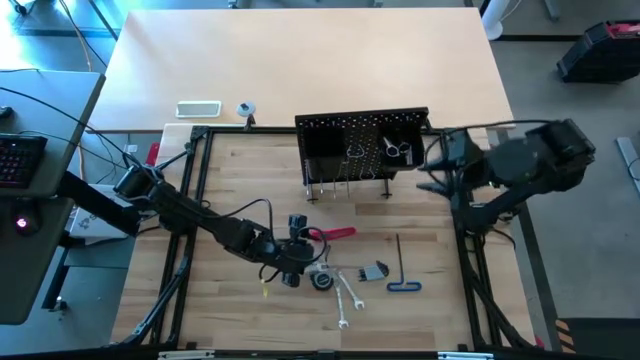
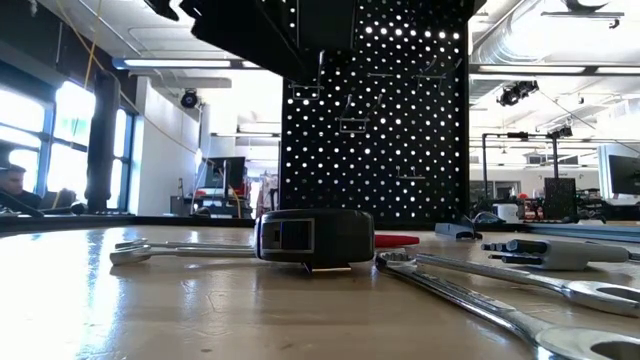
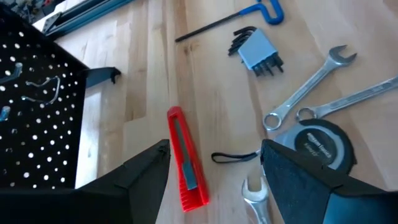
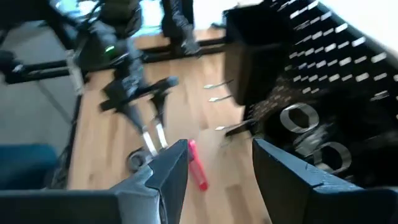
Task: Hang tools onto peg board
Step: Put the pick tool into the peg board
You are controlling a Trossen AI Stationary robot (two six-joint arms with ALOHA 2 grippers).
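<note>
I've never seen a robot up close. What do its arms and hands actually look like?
Two dark, jointed arms, left arm slim, right arm bulkier, with black cables trailing along them. Each hand, the left hand and the right hand, ends in two broad, angular dark fingers.

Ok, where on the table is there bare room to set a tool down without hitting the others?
Free: the wood between the peg board and the blue-handled hex key, and the strip beyond that key toward the right arm. Crowded: by the left gripper, where the red-handled tool, tape measure, wrenches and hex key set cluster.
</note>
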